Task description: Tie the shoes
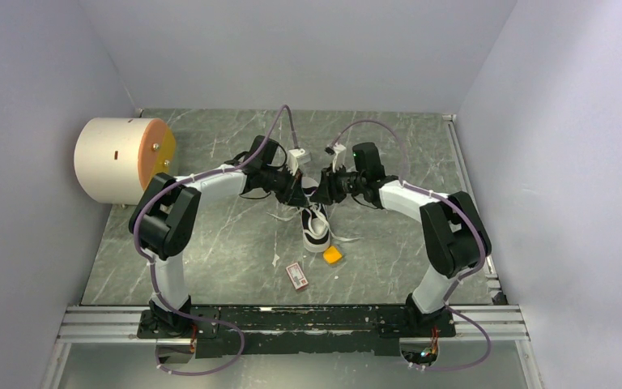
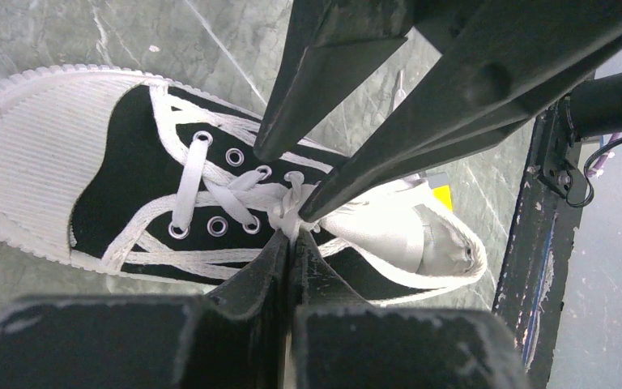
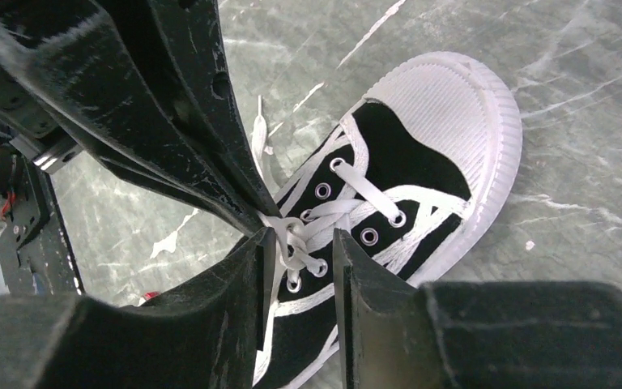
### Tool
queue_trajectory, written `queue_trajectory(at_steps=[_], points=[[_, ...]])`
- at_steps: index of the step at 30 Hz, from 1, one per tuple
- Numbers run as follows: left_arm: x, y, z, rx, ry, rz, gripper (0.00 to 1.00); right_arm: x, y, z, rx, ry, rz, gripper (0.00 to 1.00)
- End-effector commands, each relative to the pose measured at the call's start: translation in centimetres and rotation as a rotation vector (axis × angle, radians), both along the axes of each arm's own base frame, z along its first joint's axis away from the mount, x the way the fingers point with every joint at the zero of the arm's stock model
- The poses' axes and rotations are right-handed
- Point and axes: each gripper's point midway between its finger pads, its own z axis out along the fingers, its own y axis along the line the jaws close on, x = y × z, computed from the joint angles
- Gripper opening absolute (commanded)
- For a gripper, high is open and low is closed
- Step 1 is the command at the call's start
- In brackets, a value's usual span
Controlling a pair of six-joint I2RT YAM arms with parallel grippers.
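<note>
The black-and-white sneaker (image 1: 316, 231) lies mid-table, white toe away from the arm bases. It also shows in the left wrist view (image 2: 113, 178) and the right wrist view (image 3: 421, 146). Both grippers meet over its laced throat. My left gripper (image 1: 301, 193) is shut on a white lace (image 2: 289, 212) right at the crossing above the top eyelets; its own tips (image 2: 291, 239) are pressed together. My right gripper (image 1: 325, 193) is open, its tips (image 3: 301, 251) straddling the bunched laces (image 3: 296, 239). Its fingers (image 2: 348, 73) come down from above in the left wrist view.
A small orange block (image 1: 332, 255) lies by the shoe's heel and a red-and-white card (image 1: 297, 275) a little nearer. A cream cylinder with an orange face (image 1: 121, 160) stands at the left wall. Loose lace ends (image 1: 282, 217) trail left of the shoe.
</note>
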Motion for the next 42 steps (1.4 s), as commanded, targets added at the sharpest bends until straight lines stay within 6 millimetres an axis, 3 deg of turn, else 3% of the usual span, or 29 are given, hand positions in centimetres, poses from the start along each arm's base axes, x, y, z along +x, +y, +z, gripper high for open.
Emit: queue_trajectory(at_steps=[1,6,10,15,26,42], points=[[0.6,-0.6,1.3,-0.031,-0.036,-0.012,0.05,0.0,1.0,0.1,0.010,-0.035,0.067,0.35],[0.7,-0.5,1.6,-0.032,-0.039,-0.009,0.05,0.4,1.0,-0.2,0.007,-0.042,0.045,0.28],[1.0,-0.3,1.8,-0.046,-0.032,0.014,0.05,0.8,0.9,0.3,0.003,-0.045,0.028,0.00],[1.7,0.0,1.8,-0.059,-0.015,0.072,0.05,0.2,0.4,1.6,0.006,-0.057,0.004,0.00],[2.0,0.5,1.4,-0.069,0.007,0.121,0.05,-0.5,-0.1,1.5,0.006,-0.025,-0.014,0.00],[4.5,0.4,3.8,-0.271,0.031,0.310,0.05,-2.7,0.5,2.0,0.102,0.087,-0.026,0.00]])
